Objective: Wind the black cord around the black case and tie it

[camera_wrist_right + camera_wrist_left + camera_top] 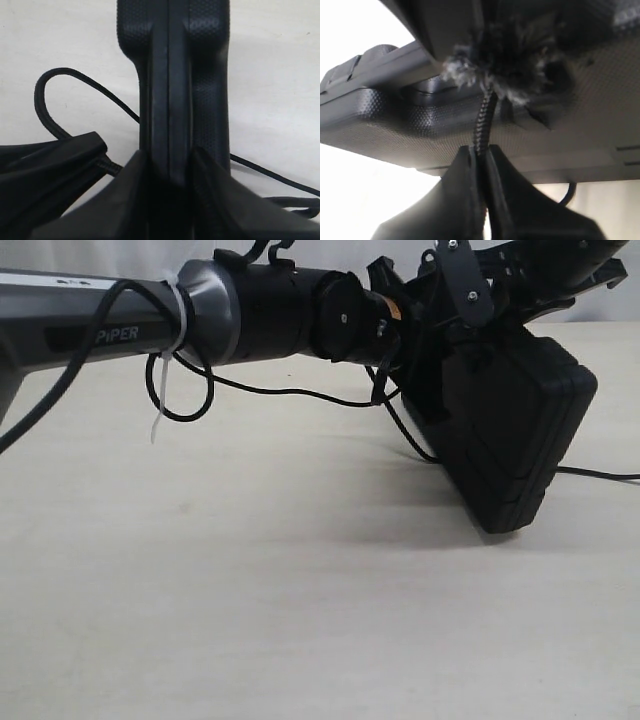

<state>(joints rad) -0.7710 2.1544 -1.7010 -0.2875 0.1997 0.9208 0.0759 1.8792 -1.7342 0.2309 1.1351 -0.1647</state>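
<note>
The black case (510,430) is held tilted on edge over the table, its lower corner at or just above the surface. My right gripper (170,160) is shut on the case's (172,100) edge, one finger on each face. The left gripper (481,149) is shut on the black cord (482,122), just short of its frayed knot (505,70), which sits against the case's textured side (395,130). The rest of the cord (600,474) loops over the table (45,100) and trails out past the case. In the exterior view the left arm (280,310) reaches across to the case.
The beige table (250,600) runs toward the camera in front of the case. A glossy arm cable with a white zip tie (180,390) hangs in a loop under the left arm. The left gripper's fingers (50,160) sit close beside the right gripper.
</note>
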